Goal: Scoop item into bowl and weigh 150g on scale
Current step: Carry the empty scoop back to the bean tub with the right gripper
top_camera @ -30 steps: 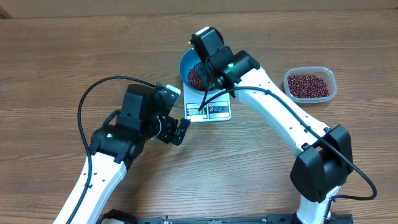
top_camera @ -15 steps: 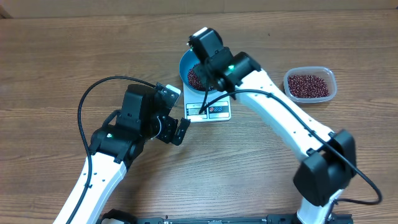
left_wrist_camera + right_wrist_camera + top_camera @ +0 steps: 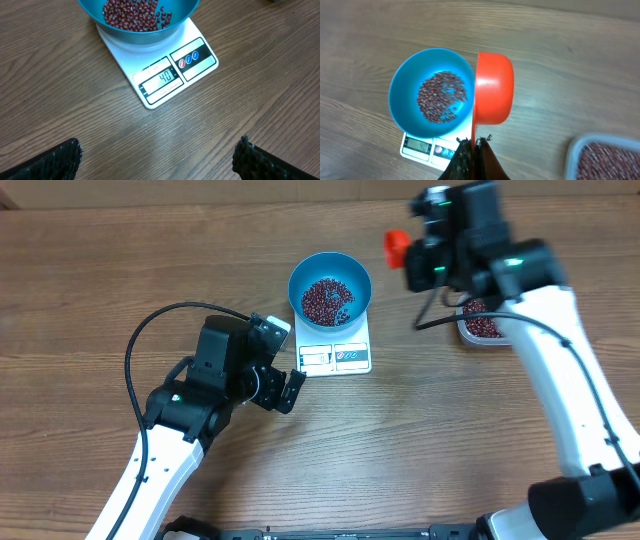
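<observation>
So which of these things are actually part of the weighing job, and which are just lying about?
In use: blue bowl, beans in it, white scale beneath, orange scoop held by the right end effector, clear tub of beans.
Lying about: nothing loose; only the left arm's black cable over the wooden table.

The wooden bench [image 3: 100, 270] carried the scale [image 3: 335, 358] near the middle, toward its far edge, and a tub [image 3: 477, 340] further right.

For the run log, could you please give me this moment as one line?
right end effector: shut on scoop | scoop: between bowl and tub | bowl: on scale, beans inside | left end effector: open
</observation>
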